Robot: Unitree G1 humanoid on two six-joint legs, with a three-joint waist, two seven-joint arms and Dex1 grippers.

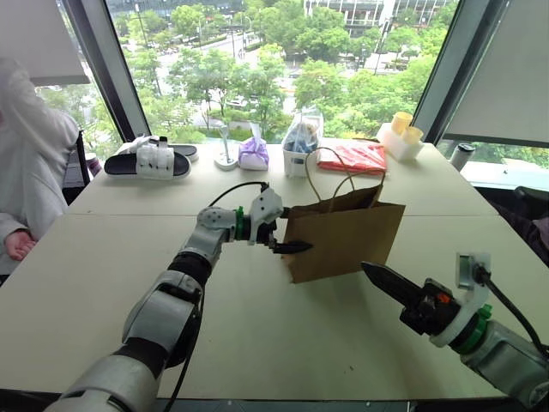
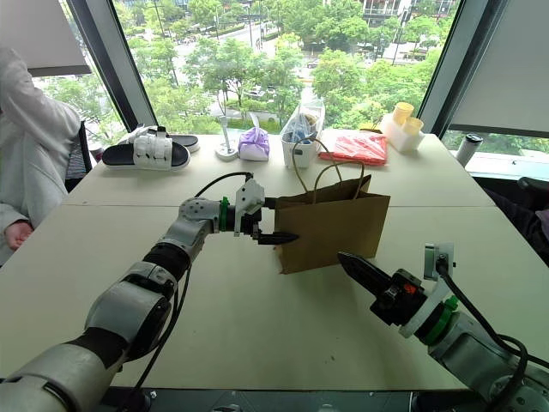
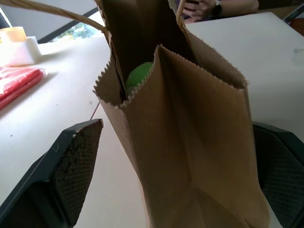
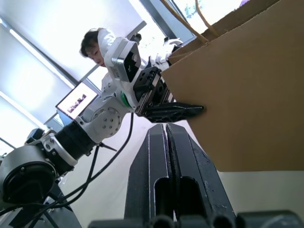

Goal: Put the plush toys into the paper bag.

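Brown paper bag (image 1: 343, 233) stands on the tabletop (image 1: 257, 343), a green plush toy (image 3: 137, 76) glimpsed inside. Left pincer (image 1: 287, 246) is spread wide astride its near edge; right pincer (image 1: 382, 281) is shut, empty. The orange toy must be located next.

1. A pale table (image 1: 257, 343) carries everything.
2. The paper bag (image 1: 343, 236) stands upright mid-table.
3. Along the far edge: black sandals (image 1: 150, 160), purple pouch (image 1: 253, 153), clear plastic bag (image 1: 302, 137), red packet (image 1: 356, 157).

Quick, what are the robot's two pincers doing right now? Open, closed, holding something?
Left pincer: open, fingers either side of the paper bag's narrow end, not clamped.
Right pincer: closed, holding nothing.
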